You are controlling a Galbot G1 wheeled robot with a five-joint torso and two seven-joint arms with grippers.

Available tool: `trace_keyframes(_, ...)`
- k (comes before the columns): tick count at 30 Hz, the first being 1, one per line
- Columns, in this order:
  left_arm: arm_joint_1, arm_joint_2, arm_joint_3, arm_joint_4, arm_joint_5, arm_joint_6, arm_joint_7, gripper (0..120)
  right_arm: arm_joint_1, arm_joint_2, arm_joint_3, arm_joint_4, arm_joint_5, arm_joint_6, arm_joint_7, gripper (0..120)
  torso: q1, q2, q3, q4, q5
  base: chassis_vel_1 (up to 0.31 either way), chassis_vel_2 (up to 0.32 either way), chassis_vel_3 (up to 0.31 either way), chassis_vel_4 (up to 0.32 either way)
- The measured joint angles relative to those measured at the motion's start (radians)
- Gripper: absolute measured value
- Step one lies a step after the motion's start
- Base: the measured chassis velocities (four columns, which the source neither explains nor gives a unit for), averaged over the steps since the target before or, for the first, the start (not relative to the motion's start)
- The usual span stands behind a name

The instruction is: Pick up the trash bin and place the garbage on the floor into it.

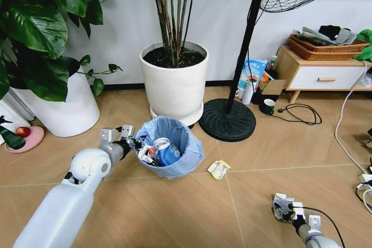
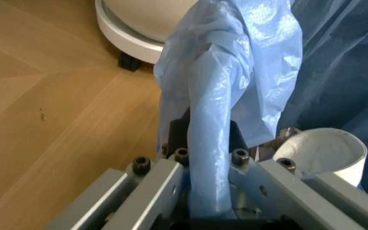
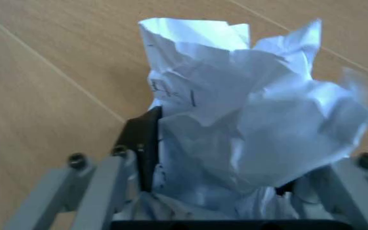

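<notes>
The trash bin [image 1: 174, 150], small and lined with a crinkled light-blue bag, stands on the floor [image 1: 192, 213] and holds several litter pieces. My left gripper [image 1: 135, 142] is shut on its near-left rim. In the left wrist view the fingers [image 2: 171, 177] pinch the bag-covered rim [image 2: 212, 120], with a white crushed cup [image 2: 321, 151] inside the bin. A yellowish wrapper [image 1: 219, 169] lies on the floor just right of the bin. My right gripper [image 1: 283, 206] hangs low at the front right, closing on a crumpled white paper ball [image 3: 248, 96].
A big white planter [image 1: 174, 88] stands right behind the bin, with a black fan base [image 1: 228, 119] to its right. Another white pot [image 1: 64, 108] sits at the left. A mug [image 1: 267, 106], a low cabinet [image 1: 322, 74] and cables [image 1: 354, 143] line the right side.
</notes>
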Motion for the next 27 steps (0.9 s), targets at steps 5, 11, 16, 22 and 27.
trace_keyframes(5,0.002,0.003,0.000,-0.002,0.000,0.000,0.000,0,-0.002,0.002,0.000,0.009,0.000,0.000,0.010,26,0.000,0.000,0.000,0.0001,-0.0002,0.000,0.000,0.000,0.000)
trace_keyframes(11,0.004,0.004,0.001,-0.006,0.000,0.000,0.000,0,0.003,0.003,0.002,-0.004,0.000,-0.001,0.016,1,0.000,0.000,0.000,0.0000,-0.0002,0.000,0.000,0.000,0.000)
trace_keyframes(16,0.009,0.004,0.001,-0.009,0.000,0.000,0.000,0,-0.002,0.004,0.009,0.049,0.008,-0.009,0.040,0,0.000,0.000,0.000,-0.0002,0.0002,0.000,0.000,0.000,0.000)
trace_keyframes(22,0.018,0.006,0.001,-0.018,0.001,0.000,-0.001,0,-0.006,-0.001,0.020,0.162,0.029,-0.037,0.054,0,0.000,0.000,0.000,0.0000,-0.0002,0.000,0.000,0.000,0.000)
trace_keyframes(27,0.022,0.018,0.002,-0.022,-0.001,0.000,-0.004,0,0.025,-0.026,0.016,0.281,0.041,-0.047,0.066,0,0.000,0.000,0.000,0.0000,-0.0002,0.000,0.000,0.000,0.000)
